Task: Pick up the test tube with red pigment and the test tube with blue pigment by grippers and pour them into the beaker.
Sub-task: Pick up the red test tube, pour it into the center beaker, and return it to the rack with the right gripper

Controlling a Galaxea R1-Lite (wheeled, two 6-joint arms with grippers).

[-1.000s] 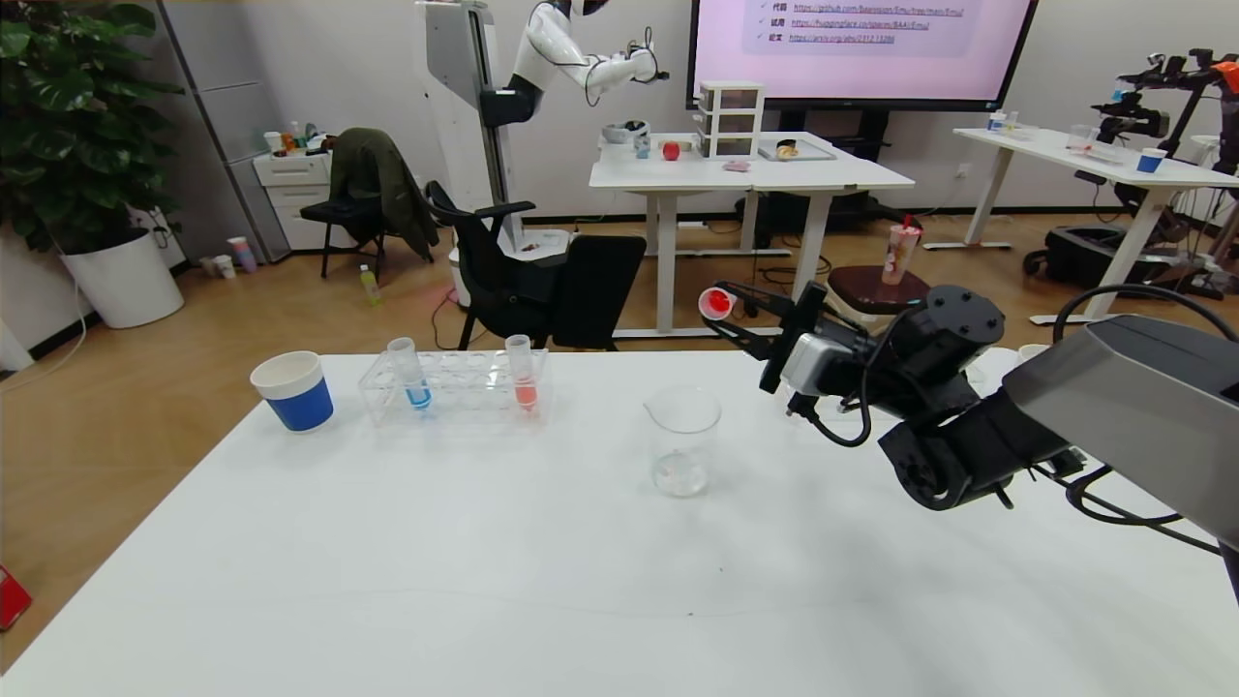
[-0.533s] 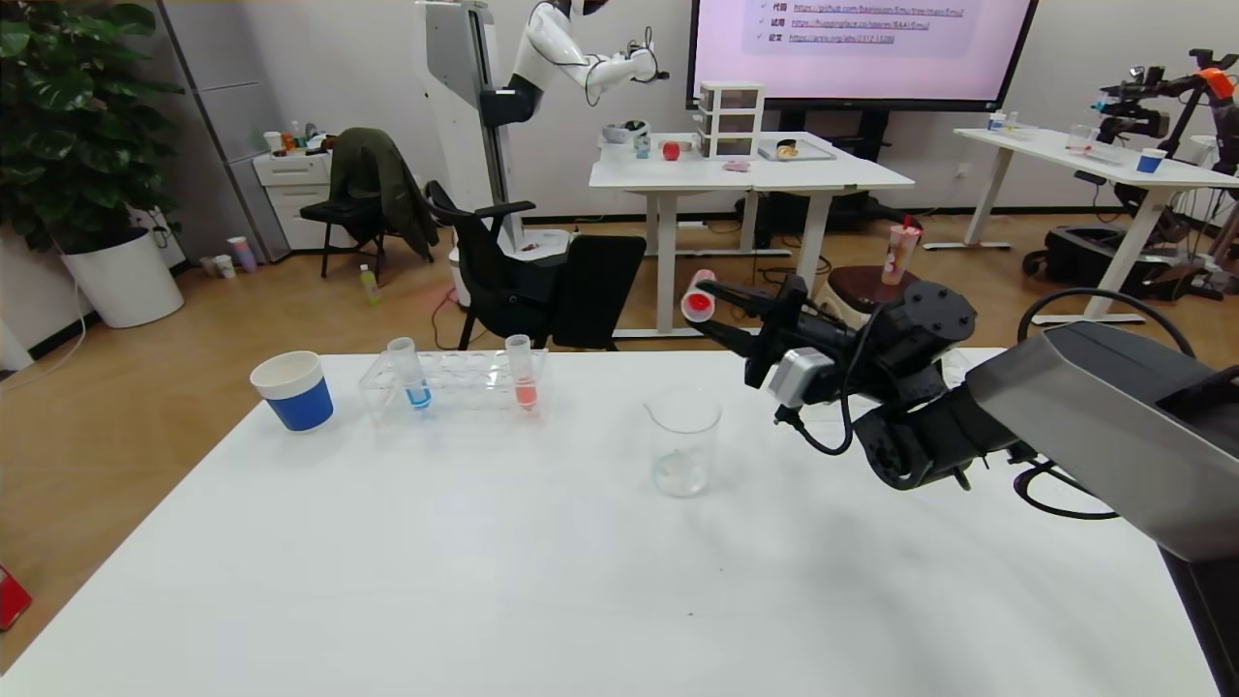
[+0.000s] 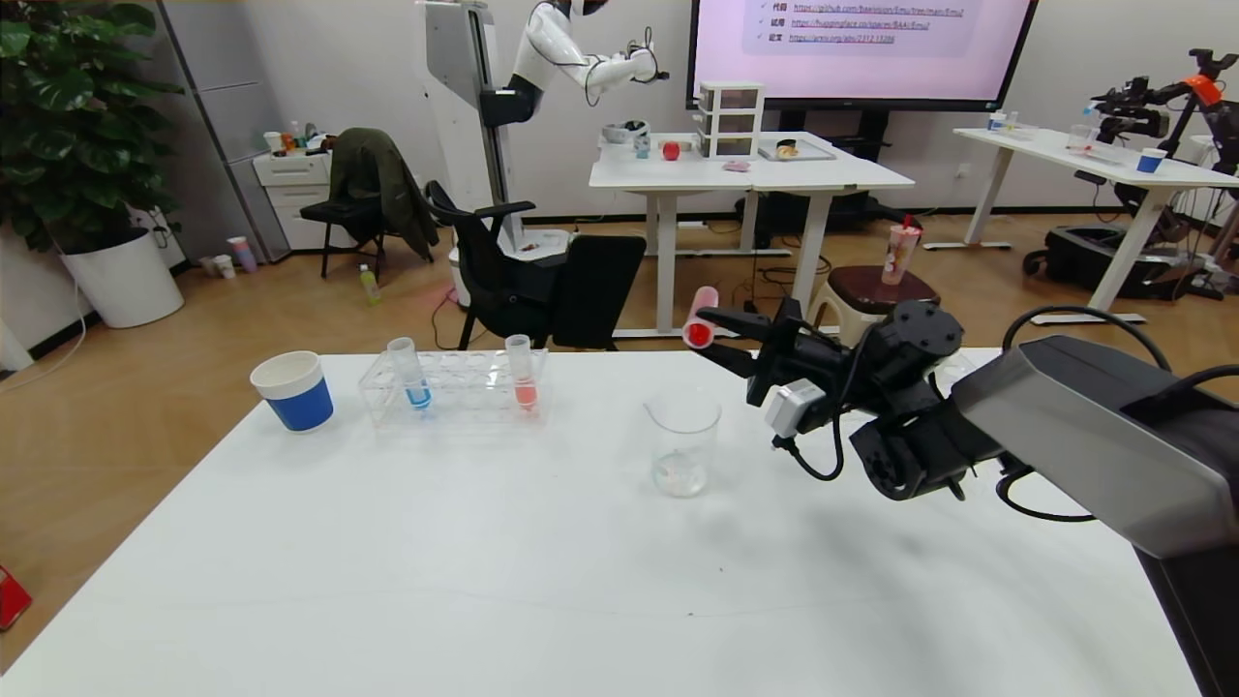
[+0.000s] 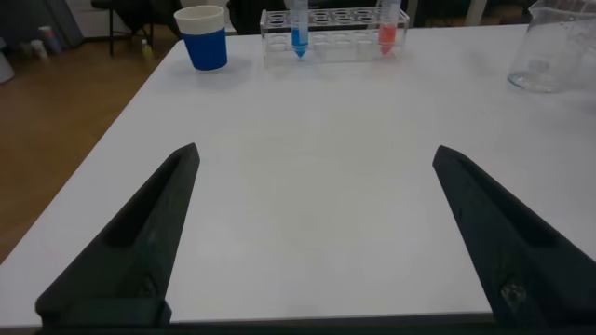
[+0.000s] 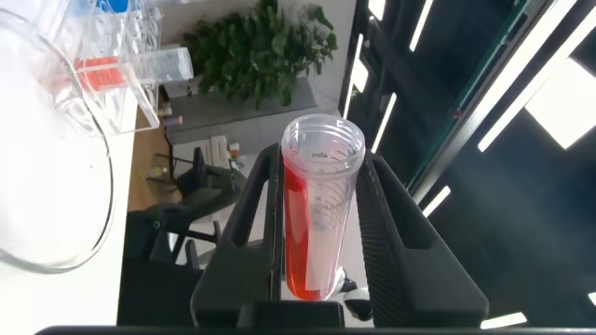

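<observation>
Head view: right end effector point(image 3: 721, 341) is clamping the red-pigment test tube point(image 3: 699, 318) tipped sideways above the beaker point(image 3: 682, 440), readying a pour.

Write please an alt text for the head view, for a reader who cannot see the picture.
The right gripper holds the test tube with red pigment tilted nearly level, above and just behind the beaker on the white table. To the left, a clear rack holds the test tube with blue pigment and a salmon-pink tube, beside a blue paper cup.
</observation>
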